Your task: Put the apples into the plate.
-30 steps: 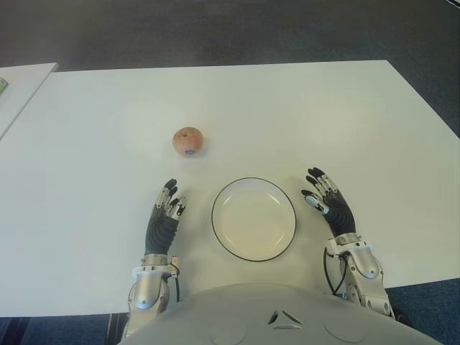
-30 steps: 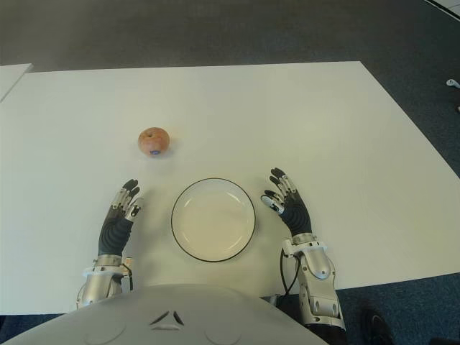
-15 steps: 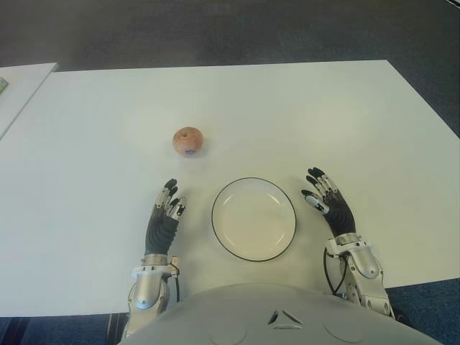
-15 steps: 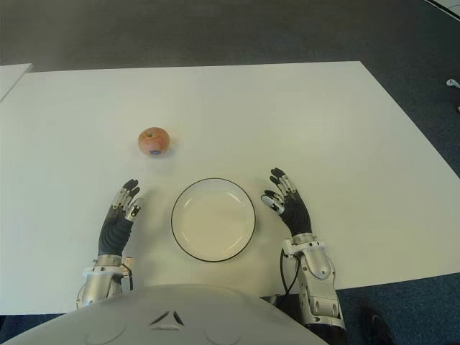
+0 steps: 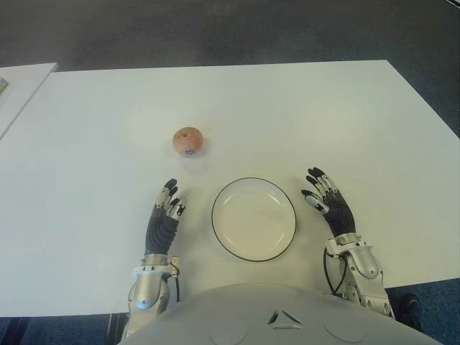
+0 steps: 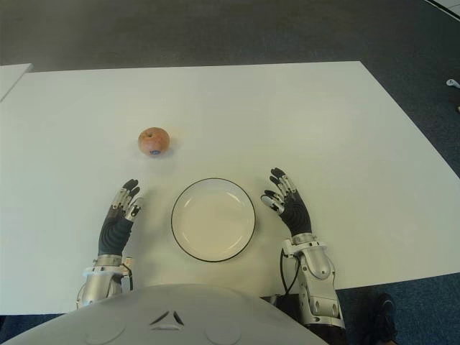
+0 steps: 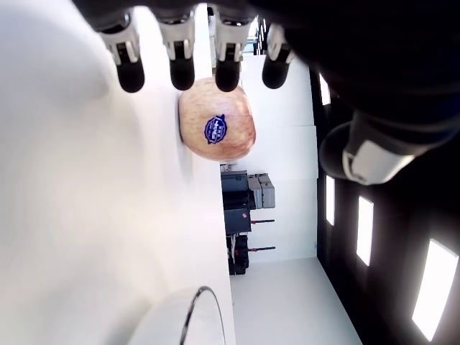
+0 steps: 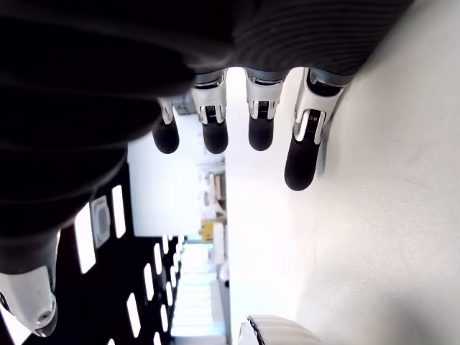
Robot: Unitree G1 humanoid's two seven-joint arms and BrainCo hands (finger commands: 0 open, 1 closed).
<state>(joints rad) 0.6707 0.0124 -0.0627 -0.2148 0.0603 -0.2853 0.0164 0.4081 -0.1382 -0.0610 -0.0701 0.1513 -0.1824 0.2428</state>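
Looks like an office or lab: plain white table [image 5: 302,115] on dark grey carpet [image 5: 215,32], ceiling light panels [image 7: 431,287] and stacked equipment [image 7: 244,208] behind.

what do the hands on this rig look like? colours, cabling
Both the left hand and right hand have black rubbery palms and fingers with silver-white knuckle segments and black fingertips. Wrists are silver metal; a black cable loops beside the right wrist.

- White table [image 5: 302,108] fills the middle of the scene.
- Dark grey carpet floor [image 5: 215,32] beyond its far edge.
- Second white table [image 5: 18,86] at far left.
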